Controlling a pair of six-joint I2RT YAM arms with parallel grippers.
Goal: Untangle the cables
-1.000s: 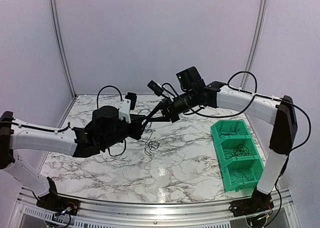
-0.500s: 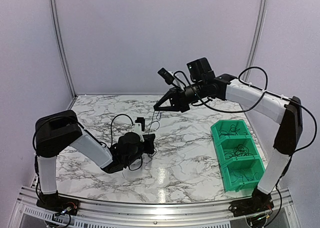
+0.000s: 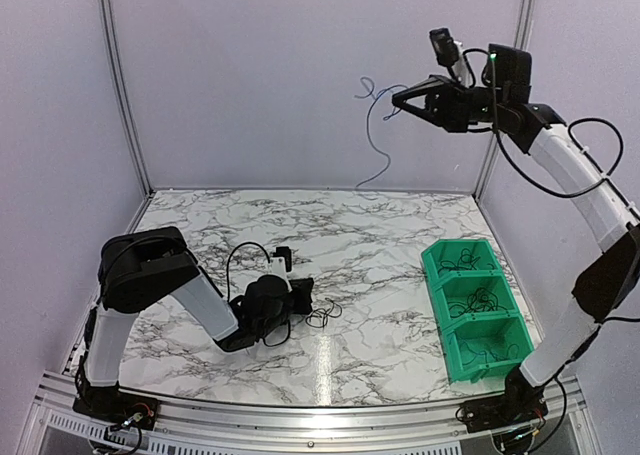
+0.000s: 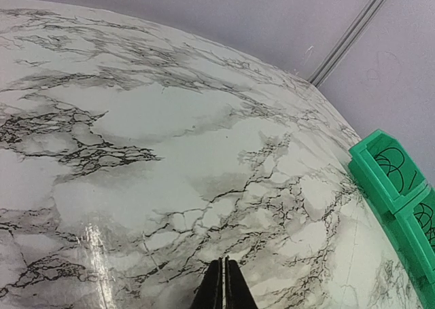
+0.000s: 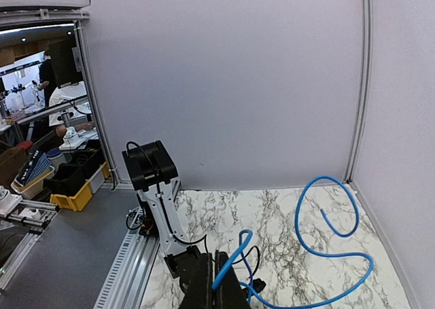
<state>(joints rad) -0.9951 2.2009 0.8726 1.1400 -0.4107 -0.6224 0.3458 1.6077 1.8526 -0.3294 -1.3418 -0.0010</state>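
While the marble table (image 3: pixel 400 235) bears a green bin (image 3: pixel 433 280) at right | right gripper (image 3: pixel 396 98) up high, clamped on dangling blue cable (image 5: pixel 298 221) | left gripper (image 4: pixel 223 278) closed low on tabletop, nothing seen held | black cables (image 3: pixel 322 315) tangled just beside it

light: bright, even | glare: streak on marble table (image 3: pixel 322 347) | edges: wrist views bowed, perhaps soft

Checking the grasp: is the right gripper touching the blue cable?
Touching. The right wrist view shows the blue cable pinched between the shut fingers of the right gripper.
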